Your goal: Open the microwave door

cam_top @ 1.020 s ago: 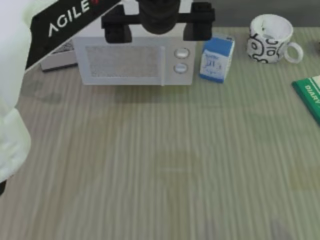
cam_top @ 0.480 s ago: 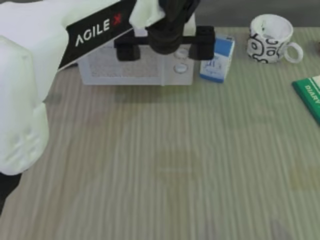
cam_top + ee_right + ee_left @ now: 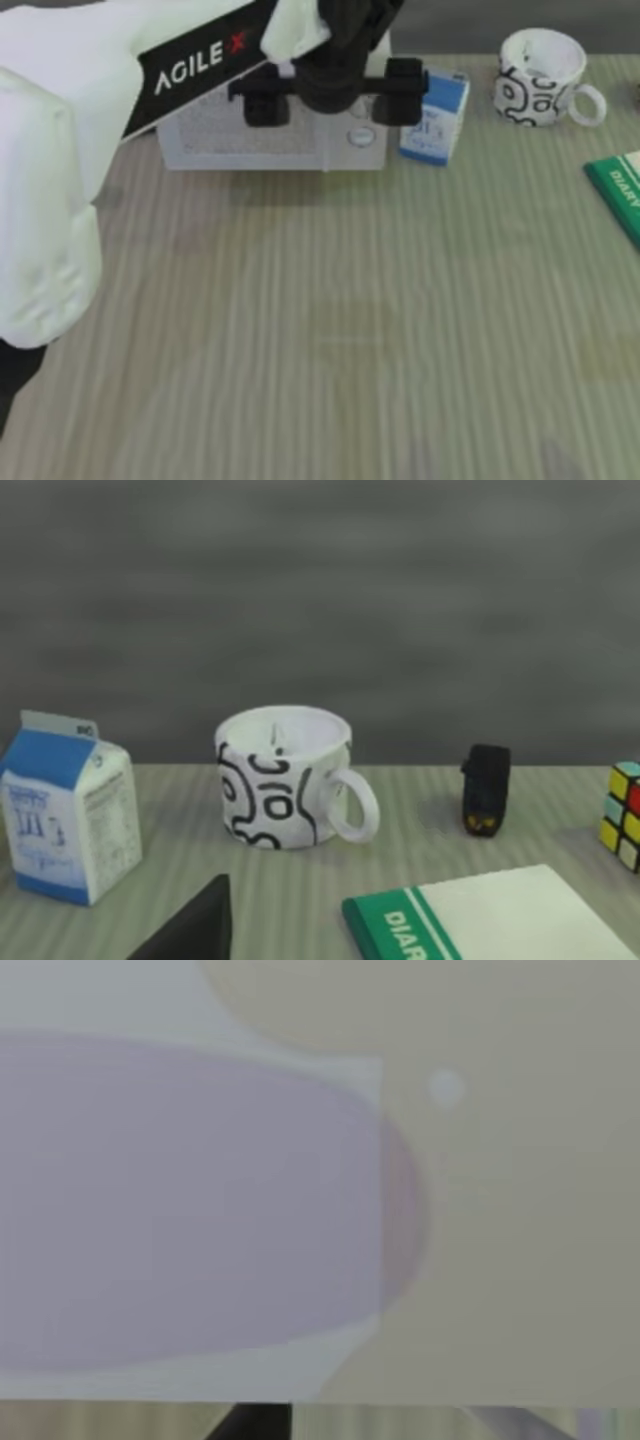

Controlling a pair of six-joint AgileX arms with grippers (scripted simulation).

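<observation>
My left end effector (image 3: 327, 93) hangs over the front of the microwave (image 3: 200, 145), its two black fingers (image 3: 262, 103) spread wide apart and clamped on nothing; one finger sits over the mesh window, the other over the knob panel's right edge, just beside the blue-white carton (image 3: 434, 118); the microwave stands at the far edge of the table (image 3: 330, 330), left of centre, and the microwave door (image 3: 240, 135) lies flat and closed against the body, with one silver knob (image 3: 361, 137) showing below my wrist; my left wrist view is filled by a pale blurred surface at very close range, and I cannot tell which part it is. My right end effector is out of the top view; in its wrist view only a dark wedge shows at the lower edge, so I cannot tell how its fingers stand; that view faces the carton, a white mug (image 3: 288, 777) with black squiggles, a green-and-white book (image 3: 500, 920), a small black object (image 3: 486, 789) and a colour cube (image 3: 624, 813).
</observation>
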